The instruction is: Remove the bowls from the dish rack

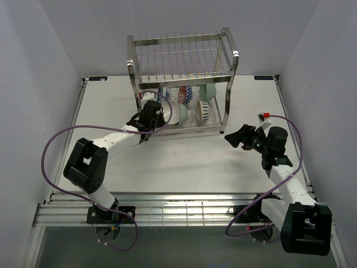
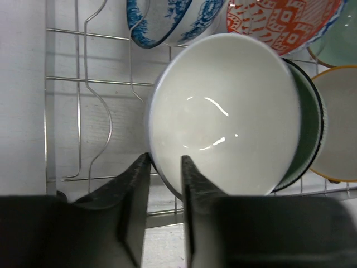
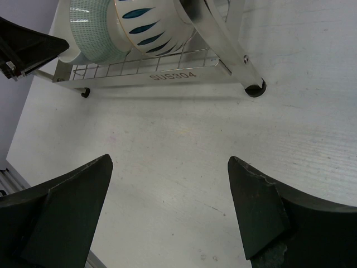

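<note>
The dish rack (image 1: pixel 131 62) stands at the back of the table, with several bowls on edge in its lower tier. My left gripper (image 1: pixel 158 114) is at the rack's front left. In the left wrist view the left gripper (image 2: pixel 165 159) straddles the lower rim of a plain white bowl (image 2: pixel 223 111), one finger outside its wall and one inside, closing on it. Around it sit a blue-and-white bowl (image 2: pixel 167 22), a red patterned bowl (image 2: pixel 279 22) and a cream bowl (image 2: pixel 340 128). My right gripper (image 1: pixel 230 139) hangs open over bare table, right of the rack.
The rack's steel base (image 3: pixel 173 76) and its front right foot (image 3: pixel 256 88) show in the right wrist view, with two patterned bowls (image 3: pixel 148 25) above them. The rack's upper tier (image 1: pixel 184 56) holds nothing. Grey walls close in both sides.
</note>
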Available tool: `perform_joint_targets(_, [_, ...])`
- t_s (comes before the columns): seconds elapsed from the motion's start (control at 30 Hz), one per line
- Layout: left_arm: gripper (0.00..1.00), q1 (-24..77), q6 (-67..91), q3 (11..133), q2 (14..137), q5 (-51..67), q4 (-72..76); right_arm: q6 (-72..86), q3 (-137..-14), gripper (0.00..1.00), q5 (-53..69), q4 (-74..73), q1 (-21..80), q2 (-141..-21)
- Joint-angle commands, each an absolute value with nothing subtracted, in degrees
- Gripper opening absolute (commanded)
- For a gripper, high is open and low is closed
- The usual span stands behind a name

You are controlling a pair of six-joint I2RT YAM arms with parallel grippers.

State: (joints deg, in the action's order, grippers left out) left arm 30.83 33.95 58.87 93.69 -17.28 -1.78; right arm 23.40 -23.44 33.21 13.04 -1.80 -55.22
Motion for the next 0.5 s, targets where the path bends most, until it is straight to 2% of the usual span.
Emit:
perform_joint_targets(0.0, [0.28,30.59,34.8,59.41,93.87,-18.63,-4.31,23.12,-22.85,0.9,33.49,13.71,-1.85,-55.28])
perform_joint_targets(0.07, [0.22,30.59,34.89,59.41,94.04,-18.9,-4.22,23.12,-22.85,0.9,33.31,13.62,-1.85,-55.28])
perform_joint_targets(0.3, [0.17,30.59,35.07,59.15,93.96,-19.16,-4.75,23.03,-22.76,0.9,33.31,13.45,-1.85,-55.28])
perform_joint_targets(0.4, [0.01,30.59,35.77,58.45,92.91,-19.6,-4.92,23.03,-22.76,0.9,33.31,13.53,-1.85,-55.37])
perform_joint_targets(0.47, [0.0,30.59,36.21,58.27,92.29,-19.43,-5.19,23.03,-22.76,0.9,33.4,13.54,-1.85,-55.46])
